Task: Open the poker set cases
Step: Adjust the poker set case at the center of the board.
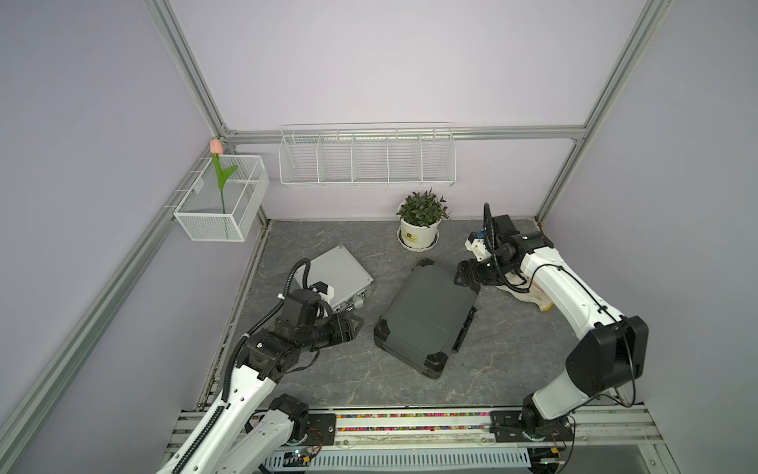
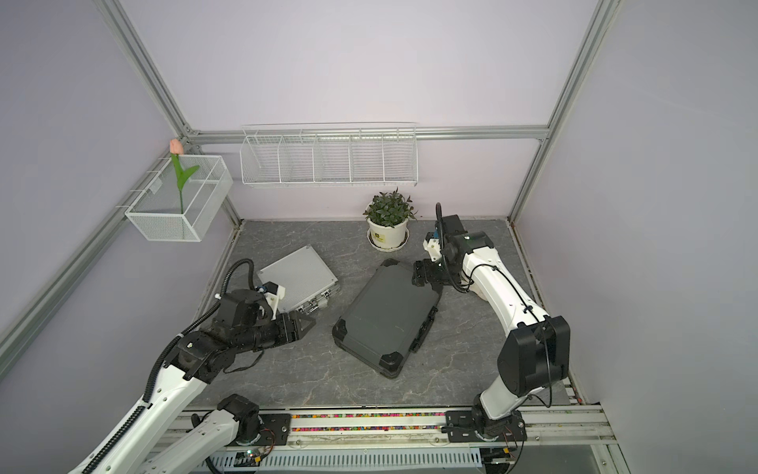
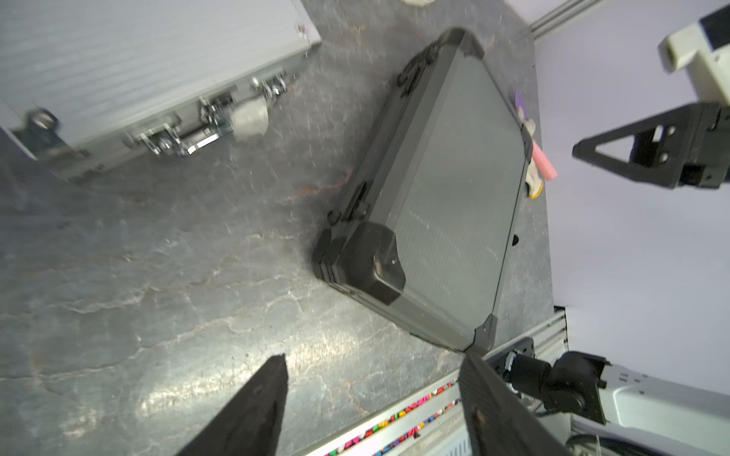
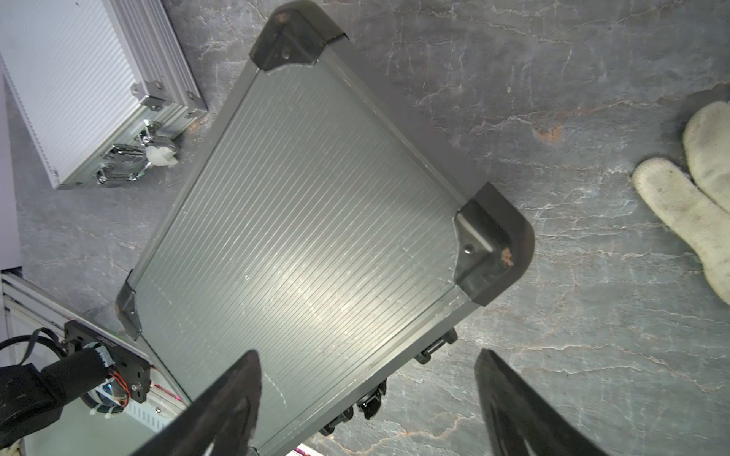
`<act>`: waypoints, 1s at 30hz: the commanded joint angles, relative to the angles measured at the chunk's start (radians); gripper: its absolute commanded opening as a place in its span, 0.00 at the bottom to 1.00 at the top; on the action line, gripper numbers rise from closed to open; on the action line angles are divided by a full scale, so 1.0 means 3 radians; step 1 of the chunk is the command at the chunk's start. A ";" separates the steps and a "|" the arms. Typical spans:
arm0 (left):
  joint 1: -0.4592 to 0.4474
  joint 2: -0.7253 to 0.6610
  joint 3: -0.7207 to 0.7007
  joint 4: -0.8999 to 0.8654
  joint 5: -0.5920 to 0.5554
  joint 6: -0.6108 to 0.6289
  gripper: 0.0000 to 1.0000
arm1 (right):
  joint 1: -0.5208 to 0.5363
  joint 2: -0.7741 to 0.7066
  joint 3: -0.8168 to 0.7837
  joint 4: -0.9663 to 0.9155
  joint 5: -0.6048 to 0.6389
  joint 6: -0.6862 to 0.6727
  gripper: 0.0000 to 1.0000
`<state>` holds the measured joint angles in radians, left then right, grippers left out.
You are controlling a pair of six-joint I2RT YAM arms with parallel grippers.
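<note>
Poker set cases both sit shut on the table (image 1: 328, 381). In both top views the silver case (image 1: 342, 273) lies back left, and the dark grey case (image 1: 426, 316) sits mid-table at an angle, clasp edge on the robot's right. The left gripper (image 1: 356, 324) hovers just in front of the silver one's latch side, and the right gripper (image 1: 460, 275) is over the grey one's far corner. Left wrist view: fingers (image 3: 253, 410) spread with nothing between them, chrome latches (image 3: 174, 138) off to the side and blurry. Right wrist view: jaws spread too, empty, straddling the edge with the black clasps (image 4: 371, 402), a glove (image 4: 703, 205) lying nearby. I'd slip one fingertip under a clasp tab and flip it gently, bracing the case so it doesn't skid.
</note>
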<state>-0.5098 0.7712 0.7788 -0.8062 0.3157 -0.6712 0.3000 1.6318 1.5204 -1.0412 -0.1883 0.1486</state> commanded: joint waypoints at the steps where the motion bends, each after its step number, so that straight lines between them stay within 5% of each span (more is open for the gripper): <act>1: -0.0119 0.0048 -0.0124 -0.0116 0.0095 -0.0333 0.71 | 0.0004 0.0184 0.0220 -0.0184 0.0005 -0.0121 0.88; 30: -0.0341 0.0407 -0.0518 0.0747 0.0525 -0.0867 0.77 | -0.0017 0.1297 0.1048 -0.0331 -0.0203 -0.0429 0.97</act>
<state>-0.6083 0.8940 0.6342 -0.6067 0.4549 -0.9031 0.2993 2.0041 1.8141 -1.1103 -0.2142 0.0441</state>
